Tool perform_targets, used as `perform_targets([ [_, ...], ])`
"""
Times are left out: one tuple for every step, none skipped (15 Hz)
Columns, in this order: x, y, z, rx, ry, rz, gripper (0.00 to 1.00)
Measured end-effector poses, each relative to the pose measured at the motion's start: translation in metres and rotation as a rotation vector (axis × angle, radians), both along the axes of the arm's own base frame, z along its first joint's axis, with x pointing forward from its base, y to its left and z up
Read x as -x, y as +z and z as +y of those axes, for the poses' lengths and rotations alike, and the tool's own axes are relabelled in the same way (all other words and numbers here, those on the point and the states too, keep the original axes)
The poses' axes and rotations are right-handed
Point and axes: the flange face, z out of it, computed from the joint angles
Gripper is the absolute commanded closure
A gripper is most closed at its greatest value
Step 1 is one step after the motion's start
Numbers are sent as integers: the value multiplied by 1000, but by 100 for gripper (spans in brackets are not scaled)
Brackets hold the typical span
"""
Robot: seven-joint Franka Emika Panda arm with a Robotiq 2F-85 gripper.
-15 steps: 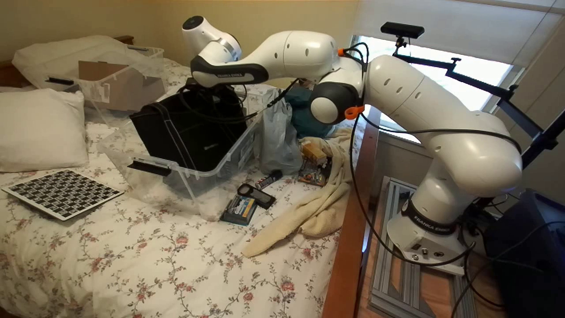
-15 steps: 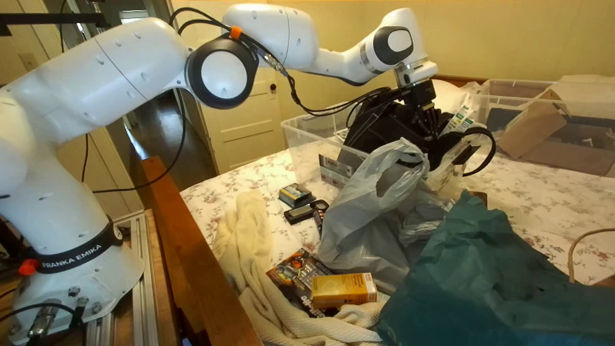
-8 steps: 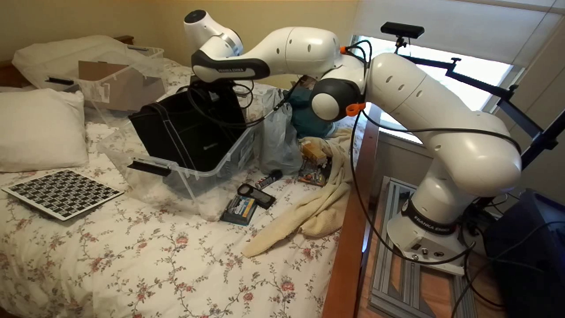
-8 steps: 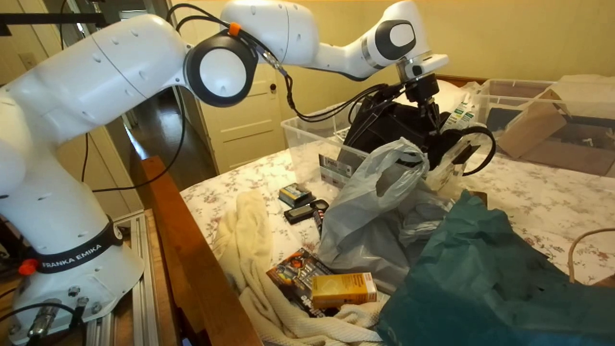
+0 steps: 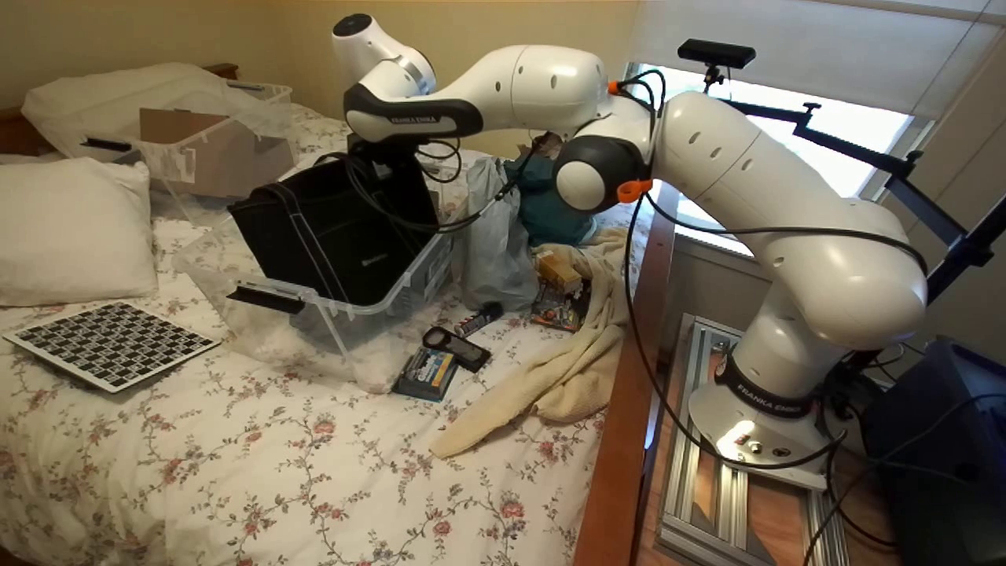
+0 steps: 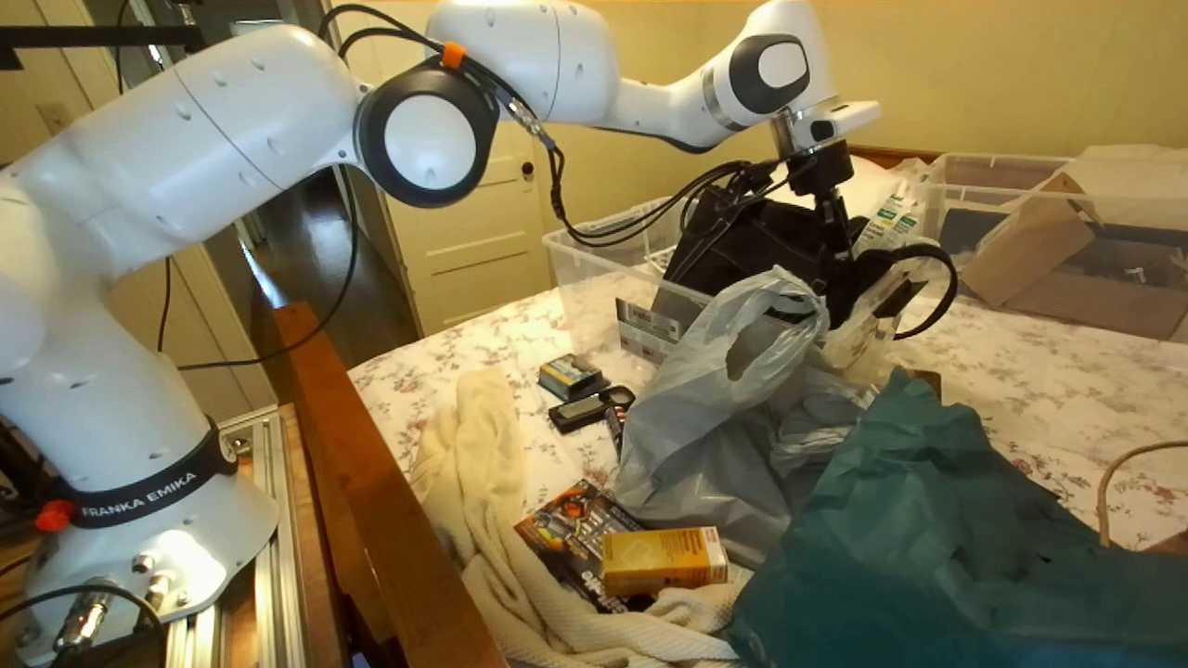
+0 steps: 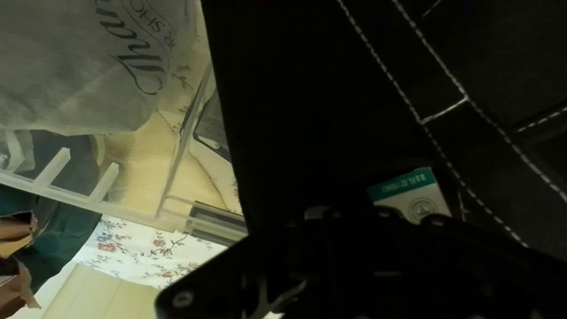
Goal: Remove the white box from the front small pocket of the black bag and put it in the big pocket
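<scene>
The black bag (image 5: 346,228) leans inside a clear bin in both exterior views; pale stitching crosses its dark fabric in the wrist view. A white box (image 7: 414,201) with a green band shows against that fabric beside the stitching, partly covered by my gripper (image 7: 336,215). In an exterior view, the white box (image 6: 893,223) stands tilted at the bag's upper right, just past my gripper (image 6: 843,249), which points down at the bag's top. The fingers look shut, with nothing seen between them; their tips are dark. I cannot make out the opening of the big pocket.
The clear bin (image 5: 314,295) surrounds the bag. A grey plastic bag (image 6: 715,436) and a teal bundle (image 6: 947,547) lie beside it. A black strap loop (image 6: 947,292) sticks out near the gripper. Cables (image 6: 631,227) hang from the arm. Another clear bin (image 6: 1030,195) stands behind.
My gripper has risen a little and turned at the wrist, shifting slightly away from the robot's base. The white box and bag look unmoved.
</scene>
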Motion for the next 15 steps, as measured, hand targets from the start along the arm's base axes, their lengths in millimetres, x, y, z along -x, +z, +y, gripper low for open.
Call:
perform_targets([
  [0, 1, 0, 0, 6, 1, 61],
  [0, 4, 1, 1, 14, -2, 55],
  [-1, 8, 1, 1, 21, -8, 49],
  [-1, 13, 2, 1, 24, -17, 41],
  [-2, 19, 2, 1, 27, -29, 35],
  [-2, 26, 3, 1, 29, -42, 27],
  [-3, 34, 3, 1, 32, -55, 21],
  [-3, 41, 4, 1, 34, -67, 13],
  [-3, 49, 5, 0, 35, -78, 7],
  [-3, 55, 6, -4, 40, -87, 1],
  [-4, 59, 9, -14, 51, -97, 0],
  [-4, 62, 13, -30, 65, -104, 0],
  [-5, 64, 18, -48, 82, -106, 0],
  [-6, 64, 24, -68, 100, -107, 0],
  [-7, 63, 29, -88, 118, -105, 0],
])
